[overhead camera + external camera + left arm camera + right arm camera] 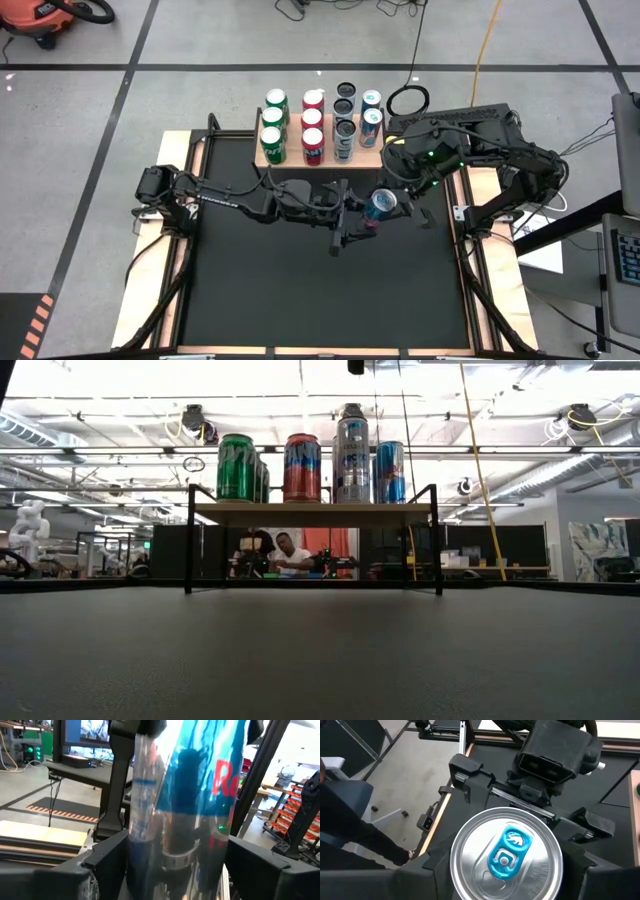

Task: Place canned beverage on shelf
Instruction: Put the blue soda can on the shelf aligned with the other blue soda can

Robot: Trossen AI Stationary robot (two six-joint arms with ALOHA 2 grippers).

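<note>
Both grippers, left gripper (362,222) and right gripper (402,205), clasp blue can (381,205).

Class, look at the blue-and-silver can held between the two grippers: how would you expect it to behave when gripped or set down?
The blue-and-silver can looks glossy and smooth, so probably slippery in a grip. Its tab appears unopened in the right wrist view, so it is likely full and fairly heavy. Tall and narrow, it may tip, then roll.

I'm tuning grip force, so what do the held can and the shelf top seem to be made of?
The blue can looks like thin aluminium: its bare silver lid is glossy, its printed wall mirrors the room. The shelf top looks like pale, matte wood, possibly a laminate, on thin black legs that look like metal.
</note>
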